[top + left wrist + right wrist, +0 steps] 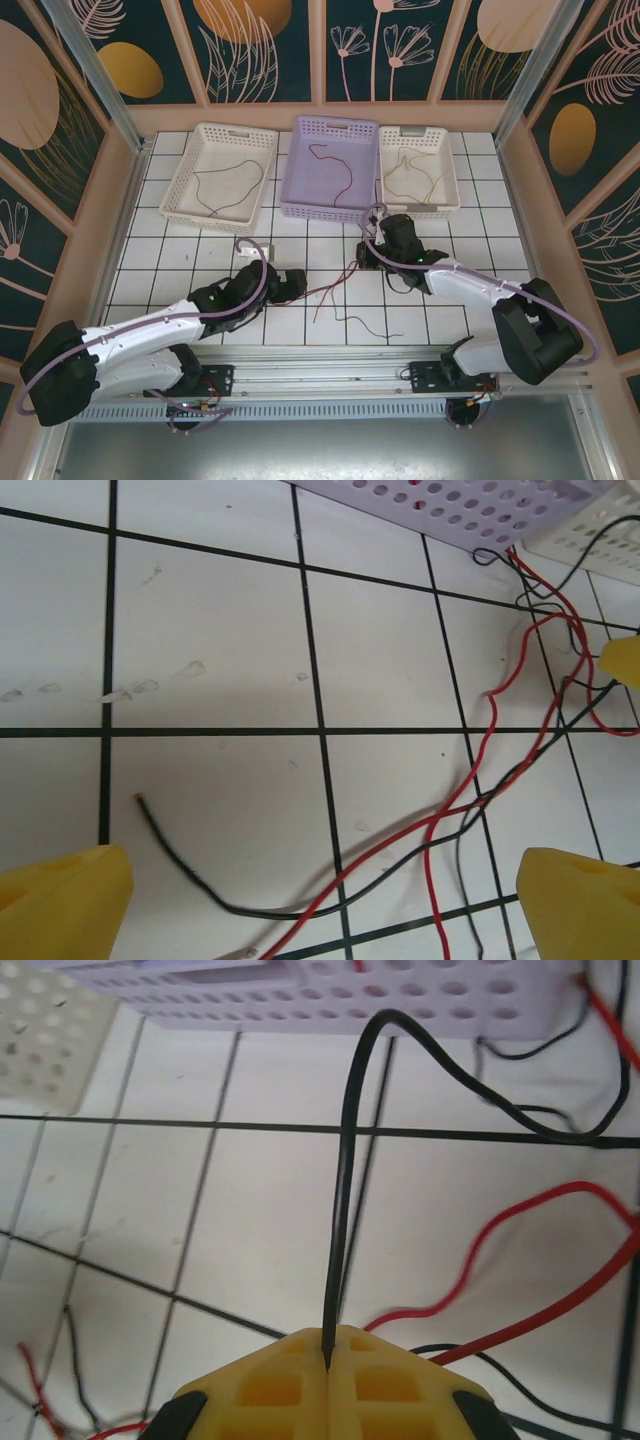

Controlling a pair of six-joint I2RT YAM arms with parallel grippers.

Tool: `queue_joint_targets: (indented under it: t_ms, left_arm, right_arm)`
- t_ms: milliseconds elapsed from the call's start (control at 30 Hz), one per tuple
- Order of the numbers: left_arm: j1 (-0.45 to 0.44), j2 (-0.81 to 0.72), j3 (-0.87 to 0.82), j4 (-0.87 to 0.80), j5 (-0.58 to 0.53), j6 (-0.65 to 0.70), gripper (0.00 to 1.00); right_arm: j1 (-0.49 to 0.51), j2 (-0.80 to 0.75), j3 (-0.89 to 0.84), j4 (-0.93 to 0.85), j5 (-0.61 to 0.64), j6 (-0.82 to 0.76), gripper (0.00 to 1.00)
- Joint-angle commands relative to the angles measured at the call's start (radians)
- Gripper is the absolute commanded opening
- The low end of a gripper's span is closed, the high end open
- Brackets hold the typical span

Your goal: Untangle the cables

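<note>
Right gripper (328, 1360) pinches black cable (345, 1210); cable rises toward far lavender basket (300, 1005), then arches over to the right. Other cables (478, 800) lie on tabletop (210, 650), left of it (nearer to left gripper (320, 895), wide open, holding nothing).

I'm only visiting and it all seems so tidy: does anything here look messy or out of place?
Yes: red and black cables lie crossed in a loose tangle on the tiles in front of the baskets, while other cables lie apart inside the baskets. The right gripper is shut on one black cable.
</note>
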Motion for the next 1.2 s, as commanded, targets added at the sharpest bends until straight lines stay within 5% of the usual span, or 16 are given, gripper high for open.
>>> queue_joint_targets:
  t_ms: [0,200,633,1167]
  left_arm:
    - [-0.008,-0.005,-0.017,0.063,0.033,-0.024,0.98]
    - [-0.016,-0.058,-0.065,0.229,0.117,-0.027,0.98]
    - [-0.038,-0.132,-0.163,0.555,0.319,0.071,0.95]
    - [-0.042,-0.072,-0.14,0.537,0.31,0.134,0.79]
  right_arm:
    - [0.016,-0.05,-0.01,0.102,-0.14,0.003,0.0]
    - [0.053,-0.113,-0.001,0.185,-0.3,0.048,0.0]
    - [0.096,-0.069,0.096,0.17,-0.44,0.22,0.0]
    - [0.18,-0.03,0.191,0.1,-0.474,0.3,0.0]
